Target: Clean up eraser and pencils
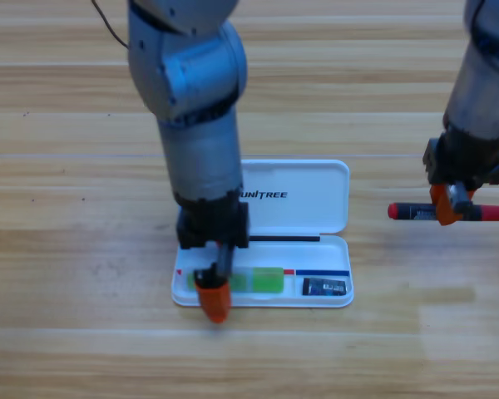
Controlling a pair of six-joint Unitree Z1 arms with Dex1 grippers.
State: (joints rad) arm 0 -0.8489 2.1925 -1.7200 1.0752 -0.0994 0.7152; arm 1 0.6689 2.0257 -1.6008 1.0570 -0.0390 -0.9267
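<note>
The bright green pencil (262, 280) lies flat in the long compartment of the open white case (316, 218). My left gripper (213, 298) hangs over the case's front left corner, over the left end of the green pencil. It is open and holds nothing. The dark eraser (325, 288) sits in the case's small right compartment. To the right of the case, my right gripper (449, 208) is shut on the middle of the red pencil (411, 212). It holds the pencil level, clear of the table.
The case's lid (299, 183) lies folded back flat behind the tray. The left arm's grey body (195, 125) rises over the lid's left part and hides it. Bare wooden table (75, 249) surrounds the case.
</note>
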